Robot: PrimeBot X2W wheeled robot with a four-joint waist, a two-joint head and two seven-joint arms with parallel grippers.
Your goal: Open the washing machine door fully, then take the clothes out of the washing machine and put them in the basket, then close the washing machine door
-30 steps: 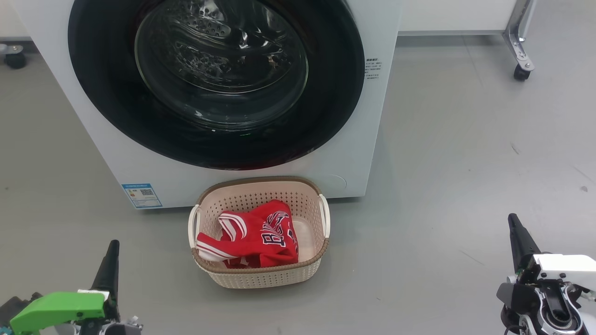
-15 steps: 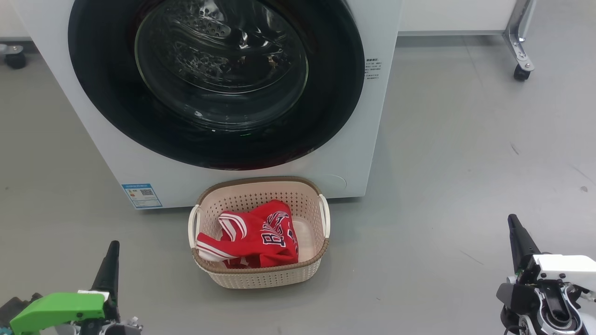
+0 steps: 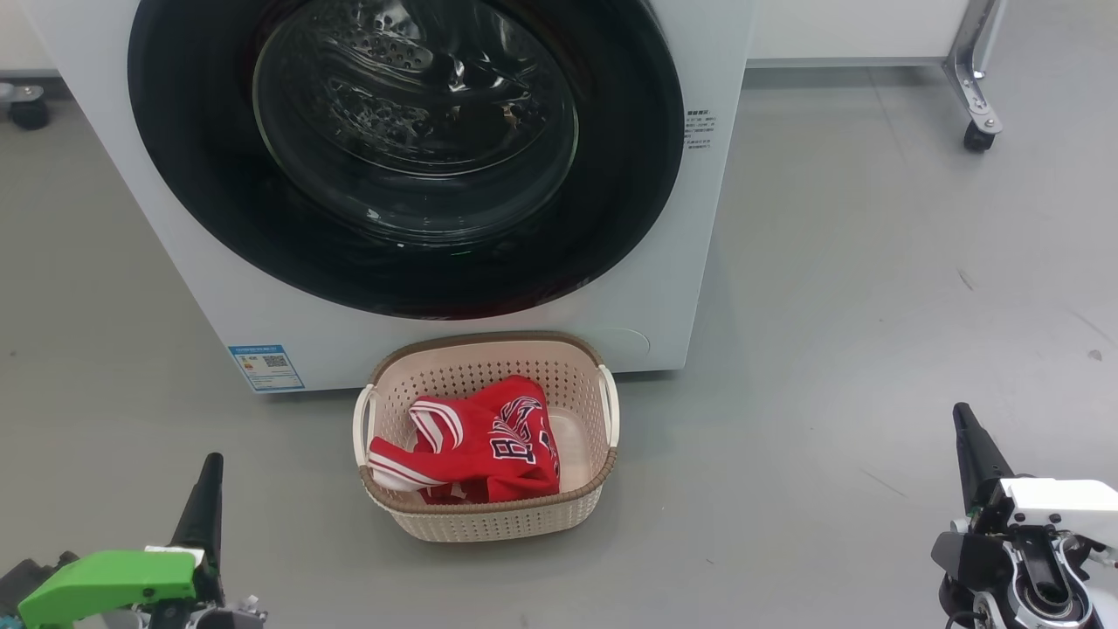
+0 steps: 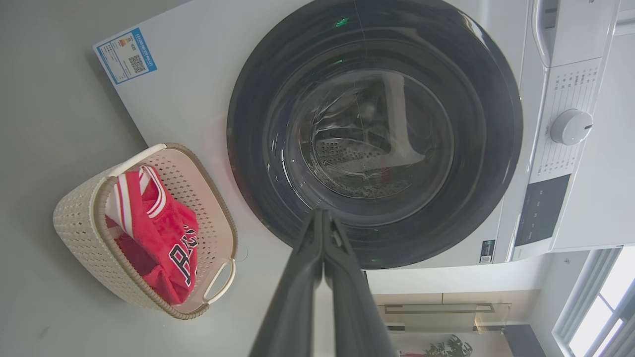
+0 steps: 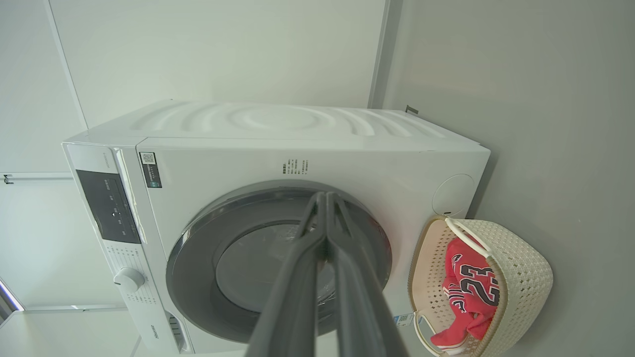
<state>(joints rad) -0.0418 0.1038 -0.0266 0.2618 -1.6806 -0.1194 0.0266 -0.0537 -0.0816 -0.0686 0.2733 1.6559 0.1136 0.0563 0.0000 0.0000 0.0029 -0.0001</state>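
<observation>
The white washing machine [image 3: 664, 288] stands ahead, its round black washing machine door [image 3: 410, 157] flush against the front, drum visible through the glass. On the floor just in front sits the cream basket [image 3: 489, 515] holding the red clothes [image 3: 480, 441], a jersey with white stripes. My left gripper [image 3: 210, 467] is low at the left, shut and empty, well back from the basket. Far off at the lower right, my right gripper [image 3: 965, 419] is shut with nothing in it. Each wrist view shows fingers pressed together, left gripper [image 4: 322, 213], right gripper [image 5: 326, 196], with the door [image 4: 374, 129] [image 5: 278, 263] and basket [image 4: 79, 218] [image 5: 526, 277] beyond.
Grey floor spreads to the right of the machine. A metal frame leg on a caster [image 3: 978, 131] stands at the back right, another caster [image 3: 28, 109] at the back left. The control panel and dial [image 4: 570, 126] are on the machine's top front.
</observation>
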